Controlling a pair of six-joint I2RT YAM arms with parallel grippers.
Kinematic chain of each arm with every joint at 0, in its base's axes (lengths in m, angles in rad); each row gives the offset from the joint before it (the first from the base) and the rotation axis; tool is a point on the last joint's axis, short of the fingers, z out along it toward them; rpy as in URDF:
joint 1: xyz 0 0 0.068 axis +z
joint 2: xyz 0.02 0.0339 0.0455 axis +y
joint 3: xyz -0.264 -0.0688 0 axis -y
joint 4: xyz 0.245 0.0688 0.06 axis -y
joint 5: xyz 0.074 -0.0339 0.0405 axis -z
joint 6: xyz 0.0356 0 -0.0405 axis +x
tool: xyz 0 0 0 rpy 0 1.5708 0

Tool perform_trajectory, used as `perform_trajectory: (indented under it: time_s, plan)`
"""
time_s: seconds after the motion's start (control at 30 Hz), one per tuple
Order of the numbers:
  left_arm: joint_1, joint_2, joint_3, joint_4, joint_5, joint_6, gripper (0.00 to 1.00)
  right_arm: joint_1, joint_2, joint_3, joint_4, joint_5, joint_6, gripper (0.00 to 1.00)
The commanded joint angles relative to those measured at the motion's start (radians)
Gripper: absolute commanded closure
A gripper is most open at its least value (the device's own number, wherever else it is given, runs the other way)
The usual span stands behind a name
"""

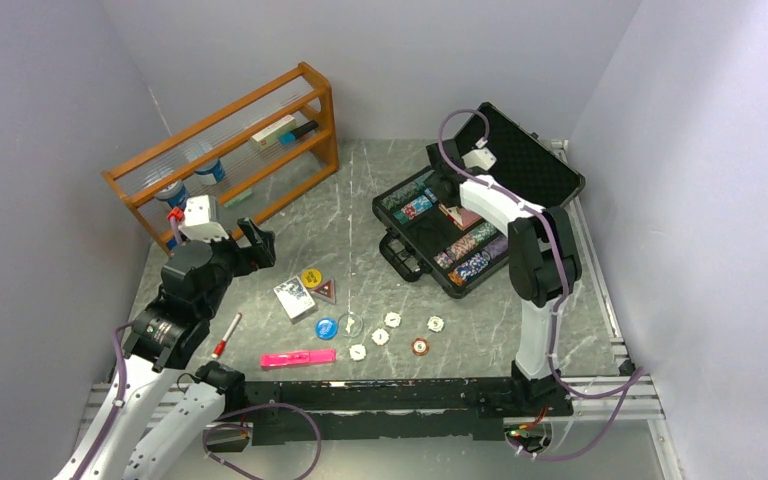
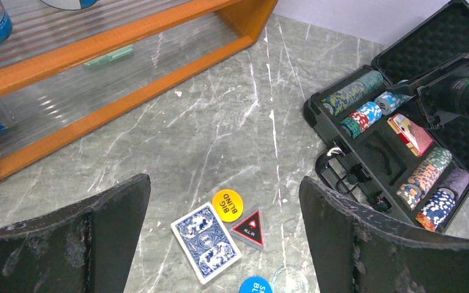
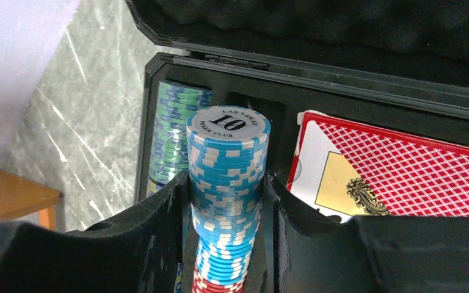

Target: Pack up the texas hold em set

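The black case (image 1: 525,155) lies open at the back right, with chip rows and a red card deck (image 3: 397,168) in its foam slots. My right gripper (image 3: 226,183) reaches into the case and is shut on a blue chip stack (image 3: 227,146). Green chips (image 3: 177,128) fill the slot beside it. My left gripper (image 2: 225,183) hangs open above the table. Below it lie a blue-backed deck (image 2: 206,242), a yellow button (image 2: 227,205), a triangular marker (image 2: 248,227) and a blue button (image 2: 255,285). Several white discs (image 1: 380,337) lie nearer the front.
An orange wooden rack (image 1: 225,150) stands at the back left with cans and small items on its shelves. A pink marker (image 1: 298,358) and a red-tipped pen (image 1: 226,336) lie near the front edge. A reddish chip (image 1: 419,347) rests by the discs.
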Motion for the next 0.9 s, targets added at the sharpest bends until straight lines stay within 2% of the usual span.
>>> perform_trajectory:
  time_s: [0.0, 0.27, 0.4, 0.63, 0.77, 0.87]
  plan:
    - [0.003, -0.003, 0.017, 0.005, 0.001, -0.012, 0.03, -0.004, 0.014, 0.084, -0.014, 0.046, -0.004, 0.71]
    - [0.003, -0.016, 0.008, -0.008, -0.006, -0.017, 0.03, -0.004, 0.047, 0.119, -0.083, -0.011, 0.025, 0.69]
    - [0.003, -0.022, 0.013, -0.017, -0.013, -0.016, 0.03, -0.003, 0.047, 0.129, -0.1, -0.057, 0.048, 0.57]
    - [0.002, -0.031, 0.013, -0.025, -0.02, -0.019, 0.03, -0.011, 0.01, 0.143, -0.119, -0.052, 0.036, 0.28]
    - [0.003, -0.033, 0.009, -0.024, -0.023, -0.018, 0.03, -0.02, -0.028, 0.13, -0.109, -0.026, 0.002, 0.26]
    - [0.003, -0.031, 0.008, -0.022, -0.027, -0.019, 0.03, -0.025, -0.056, 0.11, -0.07, 0.002, -0.063, 0.32]
